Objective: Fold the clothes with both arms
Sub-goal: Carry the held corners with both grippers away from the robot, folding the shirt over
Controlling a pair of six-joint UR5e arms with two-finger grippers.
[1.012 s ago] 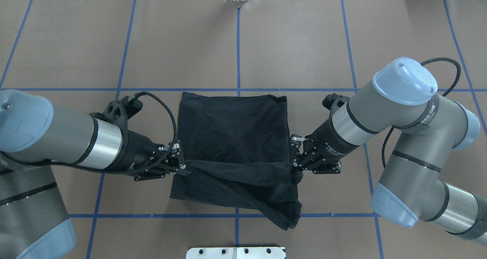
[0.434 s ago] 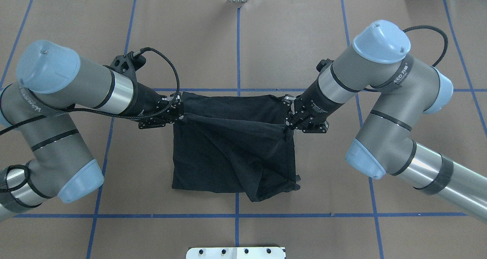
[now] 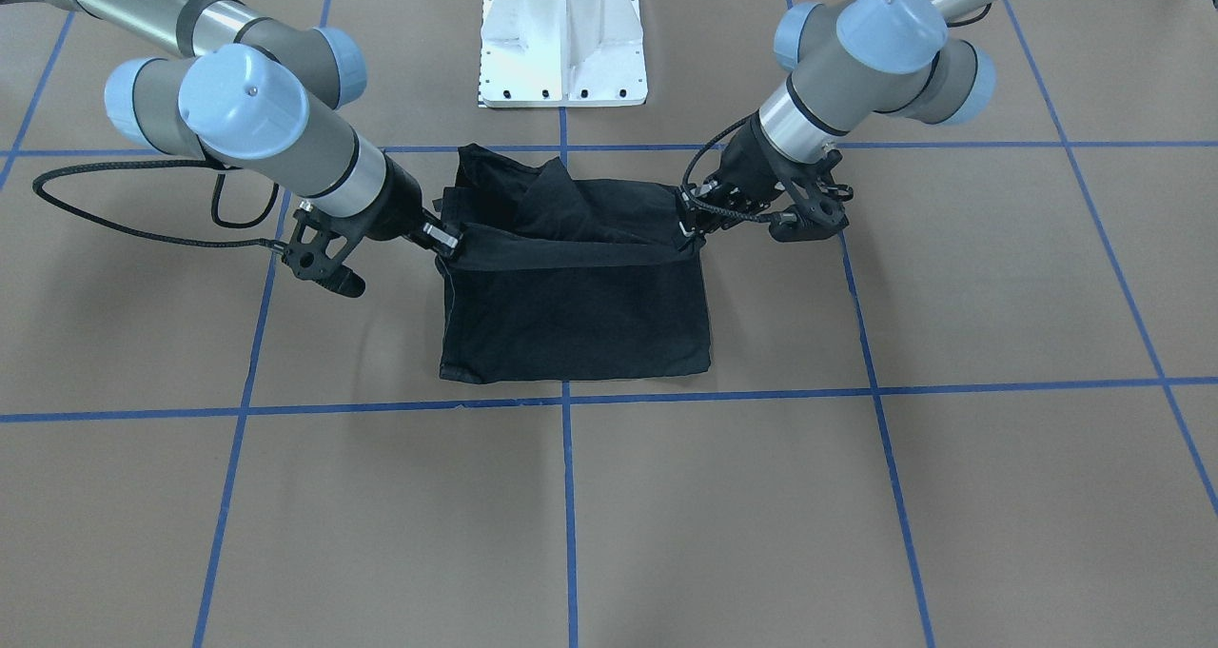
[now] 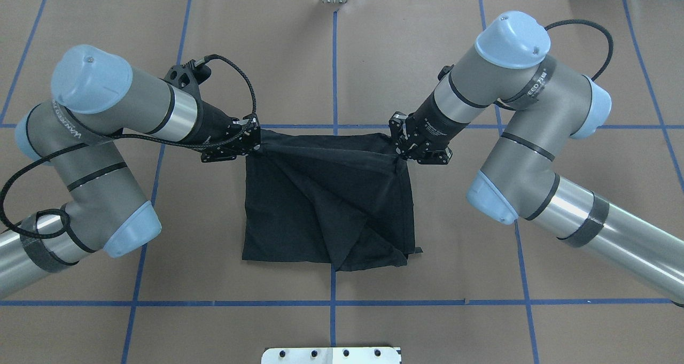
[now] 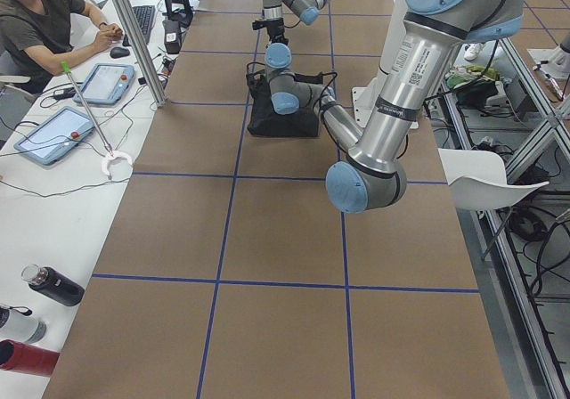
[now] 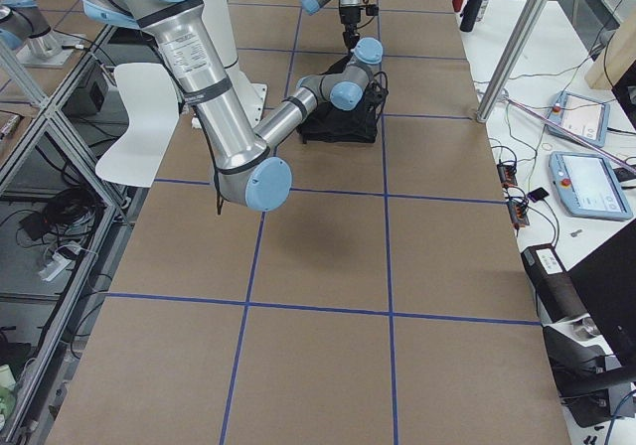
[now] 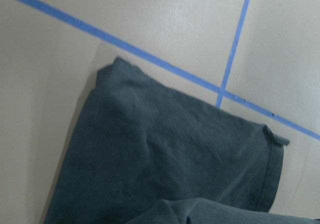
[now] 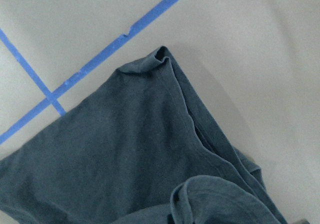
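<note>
The left end effector [image 4: 257,142] and right end effector [image 4: 398,152] seemingly pinch the T-shirt [image 4: 320,203].

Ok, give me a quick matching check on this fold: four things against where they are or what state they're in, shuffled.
1 left gripper
2 right gripper
3 T-shirt
4 white base

A partly folded, one edge held taut
B clamped on the T-shirt edge, overhead view's right
C clamped on the T-shirt edge, overhead view's left
D on the robot's side, apart from the T-shirt

Pairs: 1-C, 2-B, 3-A, 4-D
</note>
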